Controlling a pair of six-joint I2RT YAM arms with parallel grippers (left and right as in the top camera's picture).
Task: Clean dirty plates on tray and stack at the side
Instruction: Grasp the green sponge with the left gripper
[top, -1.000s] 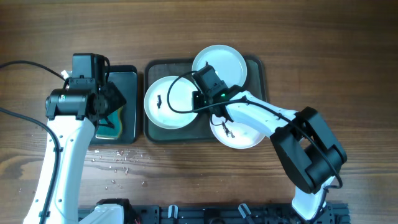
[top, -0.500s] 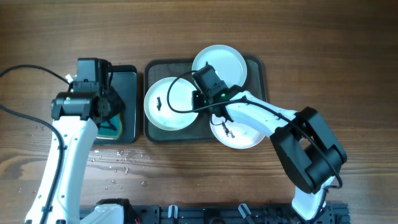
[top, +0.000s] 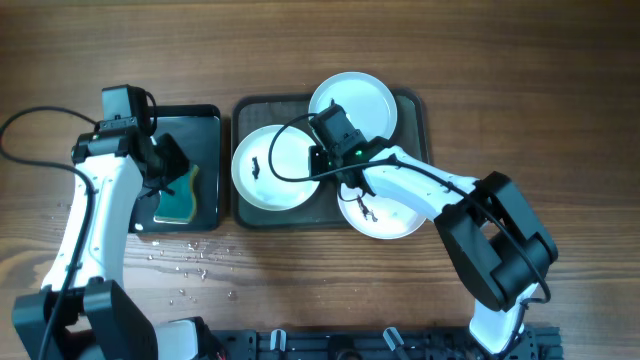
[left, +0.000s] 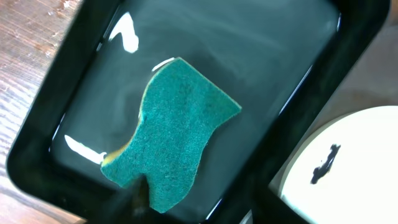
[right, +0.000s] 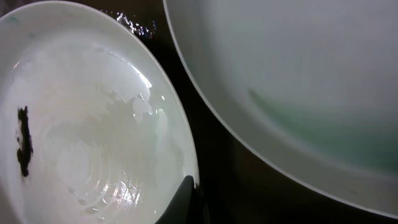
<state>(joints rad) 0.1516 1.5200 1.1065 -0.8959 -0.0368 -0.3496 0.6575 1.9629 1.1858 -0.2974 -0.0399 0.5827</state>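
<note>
The sponge (left: 174, 134), lying in the wet black tray (top: 208, 120) at left of frame, was best pinched across its middle and lifted level. The left claw (top: 170, 165) hung over it, part open. The right claw (top: 322, 160) was closed at the rim of the smudged white plate (top: 262, 185), which was set on the dark tray (top: 415, 130) at centre, just right of the left claw.

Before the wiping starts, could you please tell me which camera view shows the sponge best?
The left wrist view: the green sponge lies close up and almost whole in the black tray. The overhead view shows it small and partly covered. The right wrist view shows none of it.
</note>
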